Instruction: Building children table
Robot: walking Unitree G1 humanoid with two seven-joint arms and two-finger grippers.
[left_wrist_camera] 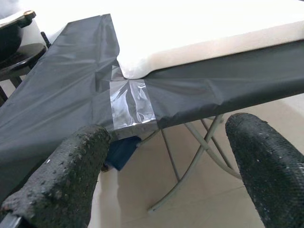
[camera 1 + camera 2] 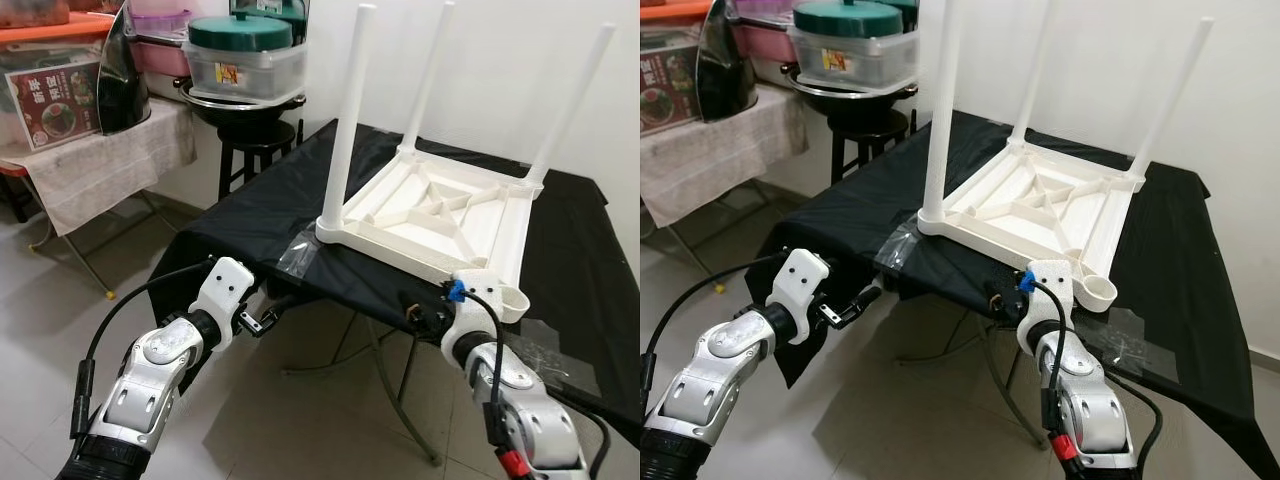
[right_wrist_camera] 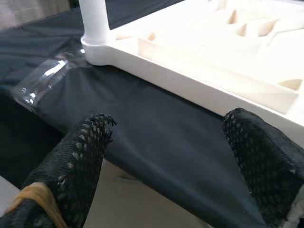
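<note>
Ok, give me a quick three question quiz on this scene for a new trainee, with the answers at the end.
1. True or false: the white children's table lies upside down on the black cloth.
2. How many legs stand fitted in it? A) two B) three C) four
3. Fill in: the corner socket nearest the right end effector holds ____ leg.

Key: 1 true. 2 B. 3 no. Both the right and the left end effector are open, holding nothing.
</note>
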